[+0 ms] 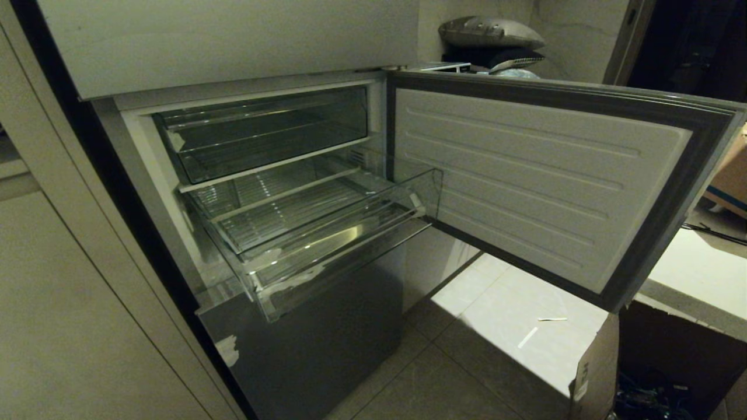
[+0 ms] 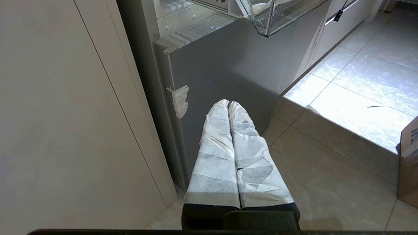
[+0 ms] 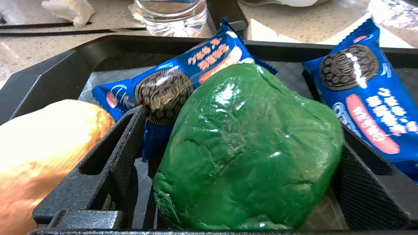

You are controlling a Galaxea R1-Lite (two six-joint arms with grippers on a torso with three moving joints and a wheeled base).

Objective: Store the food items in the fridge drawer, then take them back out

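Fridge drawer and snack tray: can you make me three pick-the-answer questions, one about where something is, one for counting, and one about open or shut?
1. Where is the pepper?
A on the floor
B in the tray
C on a chair

2. How many blue packs show?
A two
B one
C four

3. The drawer is:
A shut
B full of food
C pulled out, empty

Answers:
1 B, the black tray's walls surround it.
2 A, one lies behind the pepper and one beside it.
3 C, it sticks out and only its ribbed floor shows.
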